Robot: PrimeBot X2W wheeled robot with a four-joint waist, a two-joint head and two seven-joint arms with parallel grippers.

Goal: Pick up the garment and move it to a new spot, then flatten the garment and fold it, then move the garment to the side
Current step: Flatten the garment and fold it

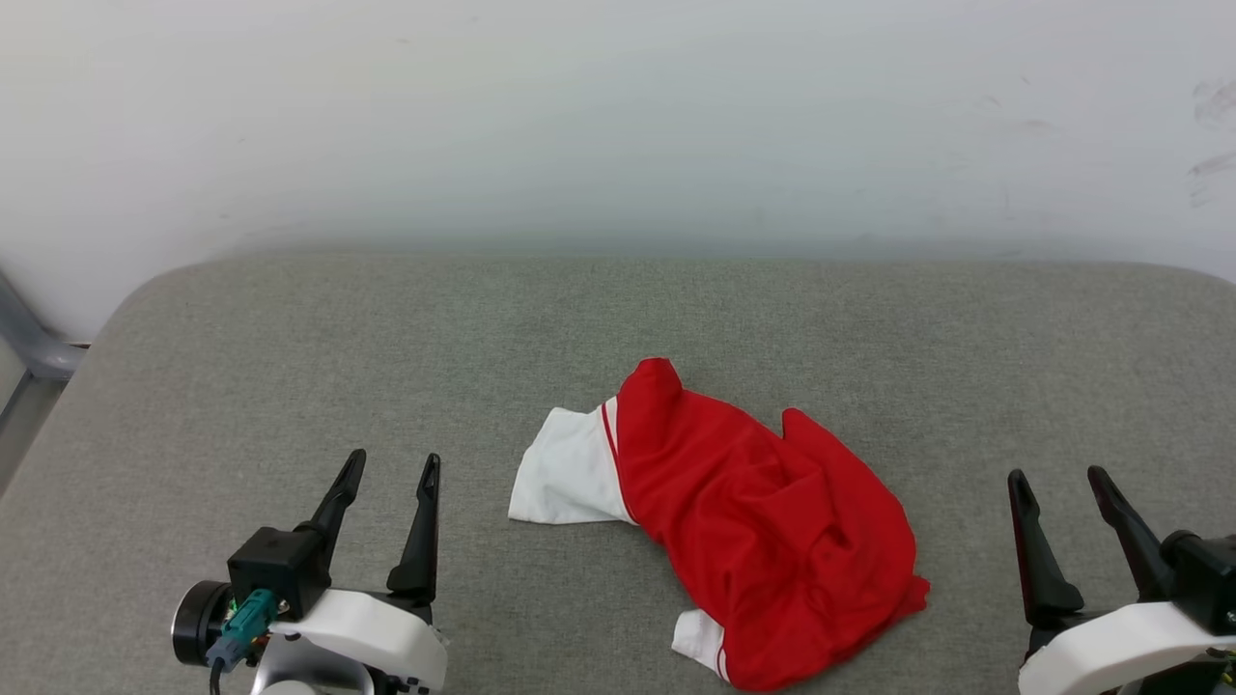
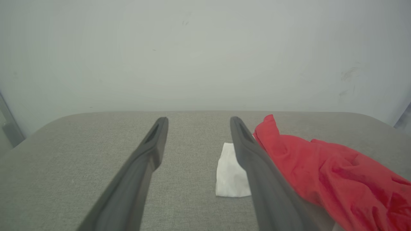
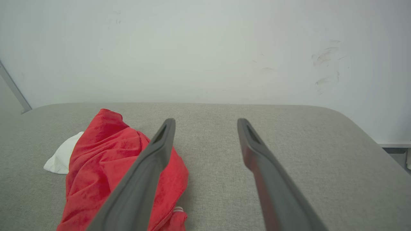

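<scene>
Garment: crumpled red heap near the middle of the grey padded surface, towards the near edge; one white sleeve spread flat to its left, a second white bit poking out at the near side
Left gripper: fingers spread wide, empty, well left of the sleeve
Right gripper: fingers spread wide, empty, right of the heap, apart from it
Step in hand: first pick-up, not yet begun
Doing it well: pinch a raised red fold, not the flat sleeve; close fully on cloth, avoid snagging the padding
Risk: a thin single layer may slip free when lifted
</scene>
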